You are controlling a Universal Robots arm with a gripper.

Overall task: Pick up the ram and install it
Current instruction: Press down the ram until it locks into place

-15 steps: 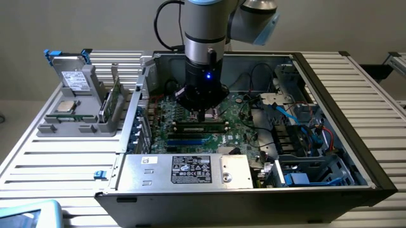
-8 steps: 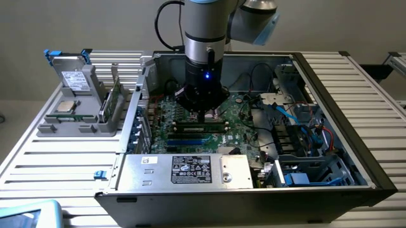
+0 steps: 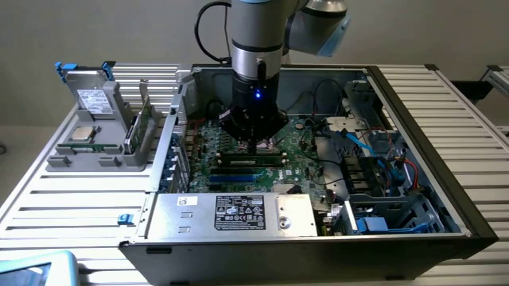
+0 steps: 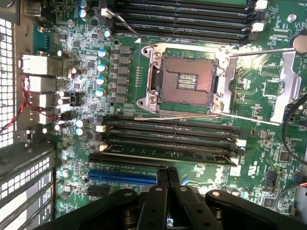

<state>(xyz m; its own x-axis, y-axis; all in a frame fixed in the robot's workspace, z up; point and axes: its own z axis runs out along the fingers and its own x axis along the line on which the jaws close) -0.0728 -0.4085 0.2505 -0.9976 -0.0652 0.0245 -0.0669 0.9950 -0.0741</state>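
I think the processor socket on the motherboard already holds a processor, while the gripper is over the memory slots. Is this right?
Not quite: the processor socket is empty, its contact field bare in the wrist view. The gripper is indeed over the memory slots.

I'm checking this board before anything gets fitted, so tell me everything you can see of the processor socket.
The processor socket is square and empty: a coppery field of contacts lies bare, with a small cut-out of tiny parts at its centre. A dark frame and silvery metal bracket with corner screws surround it. Its metal hold-down plate is swung open beside it, thin wire levers released. It lies flat on the green motherboard, between two banks of black memory slots.
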